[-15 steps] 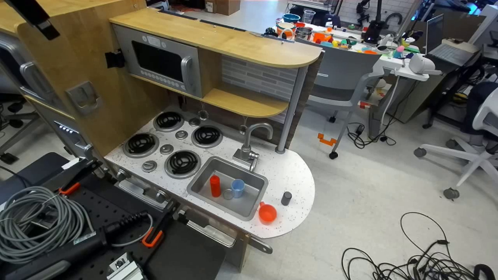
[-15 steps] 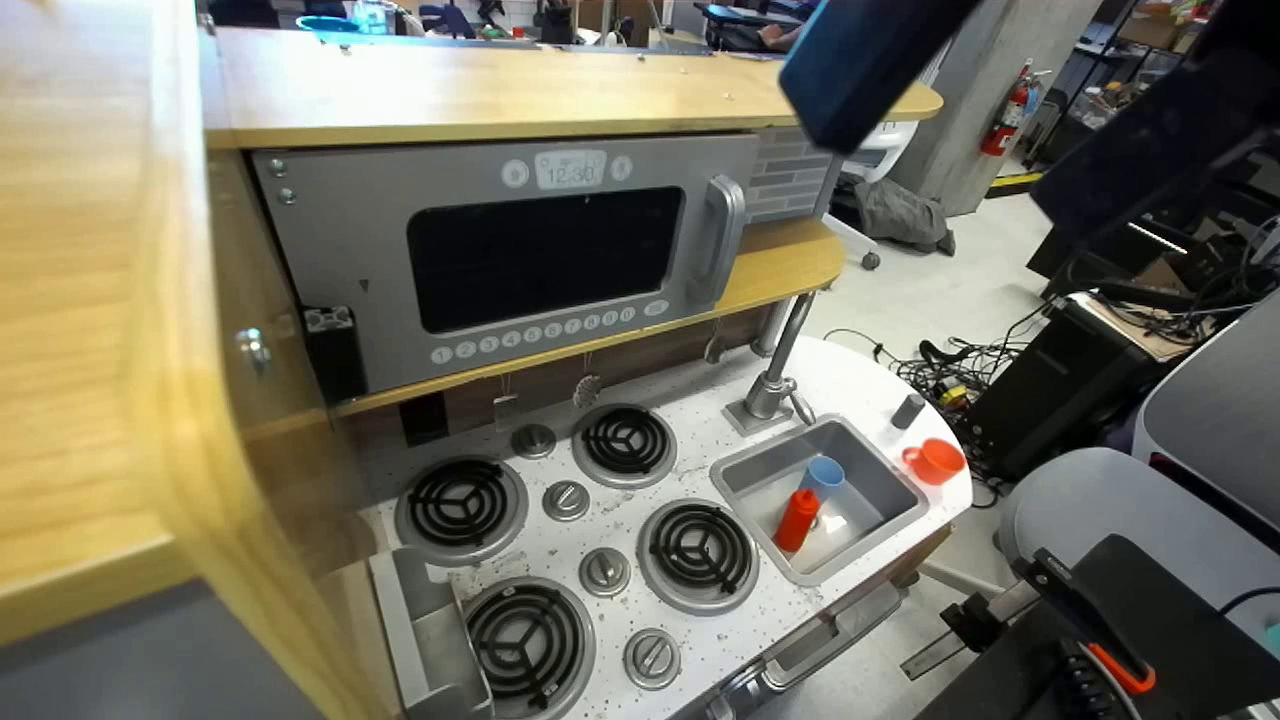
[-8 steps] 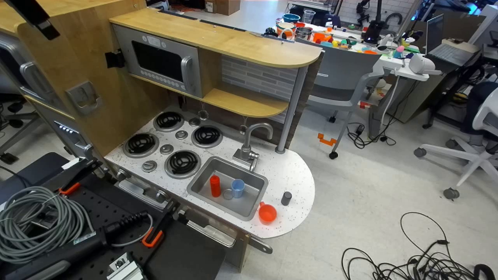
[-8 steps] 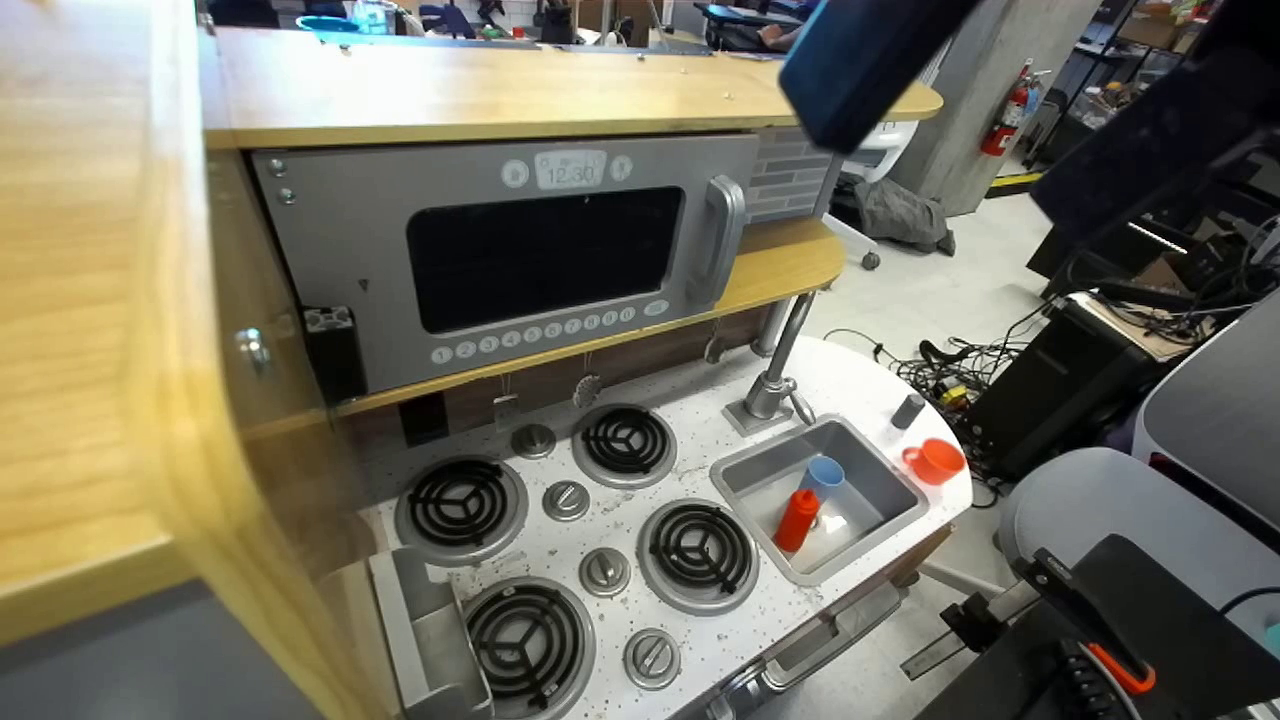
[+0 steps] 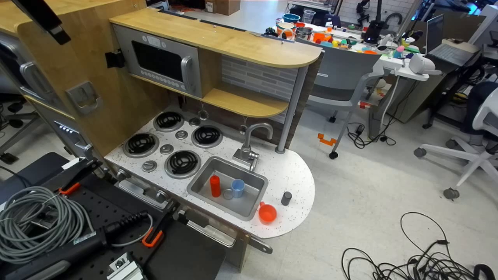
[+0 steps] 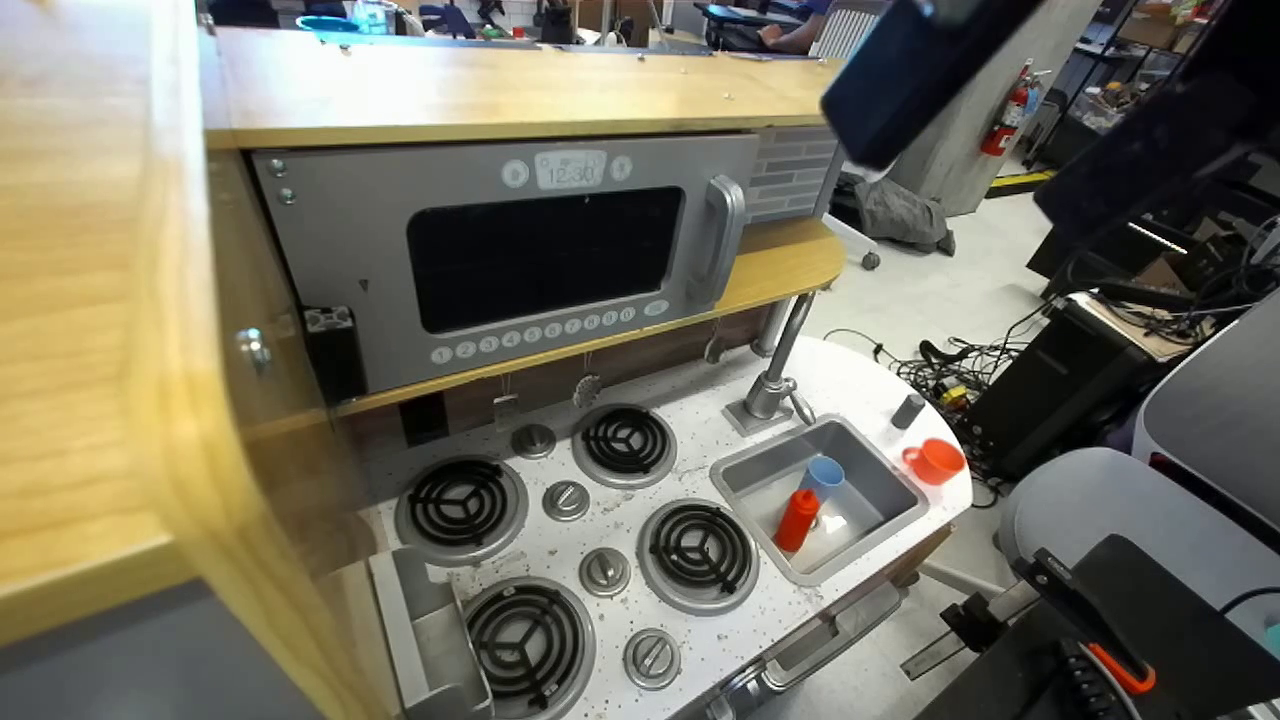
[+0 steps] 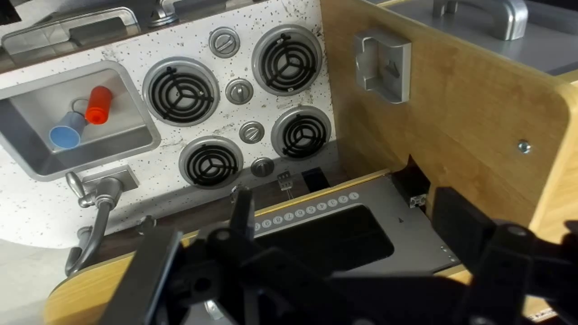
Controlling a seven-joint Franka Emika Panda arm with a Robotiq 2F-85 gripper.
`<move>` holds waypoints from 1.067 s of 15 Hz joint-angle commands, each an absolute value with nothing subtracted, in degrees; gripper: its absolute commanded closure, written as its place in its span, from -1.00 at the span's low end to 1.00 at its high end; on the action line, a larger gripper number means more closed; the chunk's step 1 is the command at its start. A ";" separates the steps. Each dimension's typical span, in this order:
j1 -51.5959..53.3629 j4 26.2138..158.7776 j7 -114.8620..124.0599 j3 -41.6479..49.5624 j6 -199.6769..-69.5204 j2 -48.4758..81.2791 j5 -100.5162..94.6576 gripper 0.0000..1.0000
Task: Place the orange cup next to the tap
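Note:
The orange cup (image 5: 267,214) is a small red-orange cup with a handle. It stands on the white counter beside the sink's end, near the rounded edge, also seen in an exterior view (image 6: 935,461). It is out of the wrist view. The tap (image 5: 248,144) is a grey arched faucet behind the sink; it also shows in an exterior view (image 6: 770,392) and the wrist view (image 7: 106,193). My gripper (image 7: 351,219) is open and empty, its fingers wide apart above the microwave front. Its blurred dark fingers (image 6: 955,185) show high in an exterior view, far from the cup.
The sink (image 5: 260,194) holds a red bottle (image 5: 215,186) and a blue cup (image 5: 237,188). A dark grey cylinder (image 5: 286,198) stands near the orange cup. Several burners (image 7: 183,92) lie beside the sink. The microwave (image 6: 550,260) and shelf (image 6: 790,262) overhang the counter's back. A wooden side panel (image 7: 451,108) rises beside the burners.
The gripper has shifted slightly to the right and down in both exterior views since half a second ago. The cup, tap and other kitchen items have not moved.

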State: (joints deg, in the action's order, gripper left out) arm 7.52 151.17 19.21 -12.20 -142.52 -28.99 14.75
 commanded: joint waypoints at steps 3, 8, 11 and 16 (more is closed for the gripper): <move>4.26 154.49 8.20 -3.89 -150.47 -27.67 12.46 -1.00; 0.46 155.75 -3.66 6.06 -156.94 -22.42 11.95 -1.00; -2.84 155.06 -8.32 10.15 -160.91 -16.06 10.14 -1.00; -5.03 152.45 -14.37 15.66 -169.00 -3.99 10.93 -1.00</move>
State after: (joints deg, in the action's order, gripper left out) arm -4.40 155.62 -11.54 13.43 -164.42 -11.73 10.69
